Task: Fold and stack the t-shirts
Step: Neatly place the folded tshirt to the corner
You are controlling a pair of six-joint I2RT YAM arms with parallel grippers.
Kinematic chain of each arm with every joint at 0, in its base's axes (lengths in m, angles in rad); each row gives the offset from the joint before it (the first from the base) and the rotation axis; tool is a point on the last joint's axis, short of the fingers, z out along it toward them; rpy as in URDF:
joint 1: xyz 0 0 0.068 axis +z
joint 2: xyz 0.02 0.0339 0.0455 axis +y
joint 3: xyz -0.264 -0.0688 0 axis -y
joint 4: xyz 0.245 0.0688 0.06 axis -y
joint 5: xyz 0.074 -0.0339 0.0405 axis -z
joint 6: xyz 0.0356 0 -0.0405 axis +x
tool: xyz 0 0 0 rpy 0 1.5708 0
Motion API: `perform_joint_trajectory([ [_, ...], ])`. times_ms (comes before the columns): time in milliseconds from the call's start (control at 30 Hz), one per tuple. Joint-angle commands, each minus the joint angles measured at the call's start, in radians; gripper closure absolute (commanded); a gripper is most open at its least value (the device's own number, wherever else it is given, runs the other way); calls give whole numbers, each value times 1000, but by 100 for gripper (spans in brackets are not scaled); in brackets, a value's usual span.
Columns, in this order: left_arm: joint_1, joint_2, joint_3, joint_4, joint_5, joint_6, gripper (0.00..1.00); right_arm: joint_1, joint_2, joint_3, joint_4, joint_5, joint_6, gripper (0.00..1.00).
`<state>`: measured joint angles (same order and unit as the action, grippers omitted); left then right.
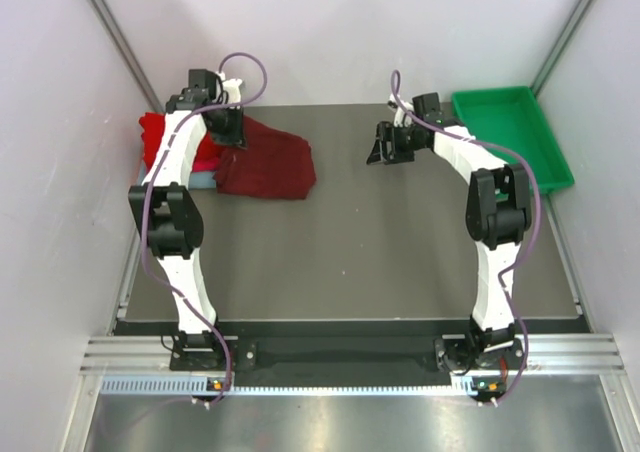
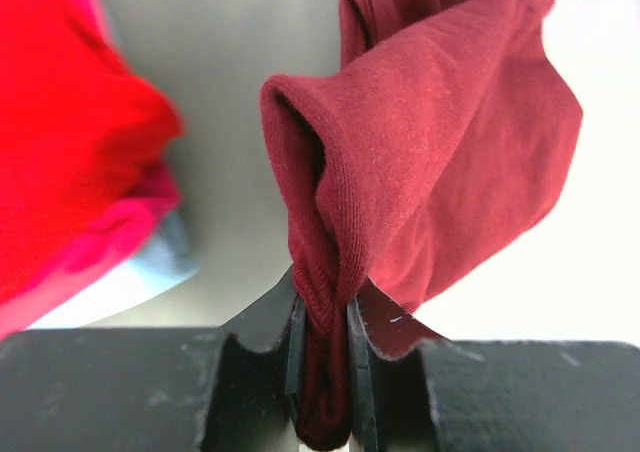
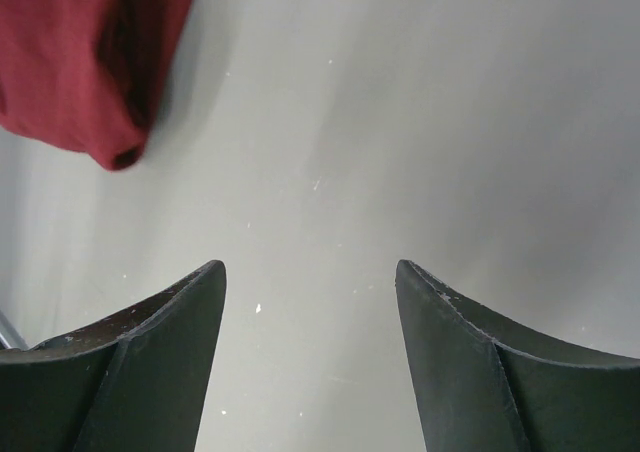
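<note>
Left claw (image 2: 325, 310) pinches a thin fold of the maroon shirt (image 2: 440, 152); it could slip free, or drag the red shirt (image 2: 70, 122) askew. Right claw (image 3: 310, 277) hangs spread, empty.

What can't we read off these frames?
- Folded stack: in the top view the left arm covers much of it, and the left wrist view blurs and crops it. Shirt count unclear.
- Maroon t-shirt: fold state unclear. It is bunched in the left end effector and cropped in both wrist views.
- The grip itself: in the top view, hidden under the wrist.
</note>
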<state>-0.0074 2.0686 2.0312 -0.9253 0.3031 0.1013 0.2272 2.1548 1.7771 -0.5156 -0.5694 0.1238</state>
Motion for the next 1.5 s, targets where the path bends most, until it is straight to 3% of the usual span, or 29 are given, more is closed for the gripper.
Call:
perform_joint_trajectory([
  [0,-6,-90,69,25,-165,69,100,9,14,54,22,-6,-7,31],
  [267,0,-88,176,85,-459,164,100,17,16,36,31,-9,-10,31],
  [533,27,-65,253,151,-619,178,100,34,10,31,35,-6,-13,31],
  [967,40,-96,173,235,-918,328,100,67,8,27,38,-3,-24,31],
  [1467,155,54,182,353,-1019,432,100,73,-18,1,40,-3,-38,31],
])
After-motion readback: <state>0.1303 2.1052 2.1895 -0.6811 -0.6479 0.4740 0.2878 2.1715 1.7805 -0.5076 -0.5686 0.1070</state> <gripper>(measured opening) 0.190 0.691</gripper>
